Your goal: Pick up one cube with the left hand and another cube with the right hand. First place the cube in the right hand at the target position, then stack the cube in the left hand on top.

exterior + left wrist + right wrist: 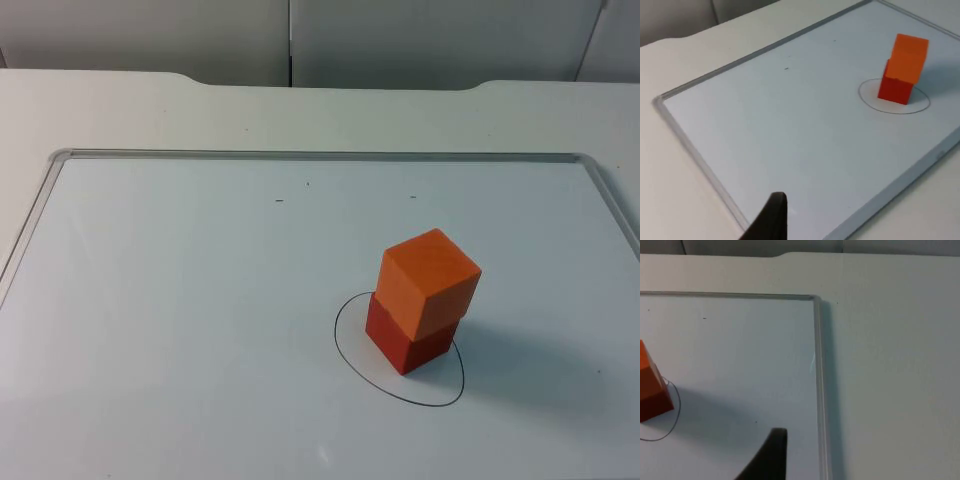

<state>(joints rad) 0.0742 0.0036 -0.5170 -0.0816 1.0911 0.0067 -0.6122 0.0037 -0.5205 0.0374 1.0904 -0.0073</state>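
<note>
A white board with a thin metal frame (300, 155) is laid flat on the white table (120, 100). On the board, nearer its front edge and right of its middle, an oval ring (345, 350) has been drawn in thin black line as the target spot. Two cubes are stacked there. The red cube (405, 345) is set at the bottom, inside the ring and towards its far side. The orange cube (428, 280) is rested on top of it, turned slightly and shifted a little so that its edges are not lined up with those below, yet it is carried fully and sits upright. The order fits the task: one cube put down first on the mark, the other added on top, so the stacking is judged to be done.

Neither cube is touched by anything. From the left wrist camera, the stack is seen well apart across the board, towards its far right corner, with one dark fingertip (771, 220) of the left gripper over the board near its front-left edge. From the right wrist camera, the red cube (651, 400) is seen near the ring line, with one dark fingertip (769, 457) of the right gripper over the board just inside its right edge. Both arms are judged to be waiting clear of the stack so that it is not knocked. Whether either gripper's fingers are apart or together cannot be told, as a single fingertip is seen of each.
</note>
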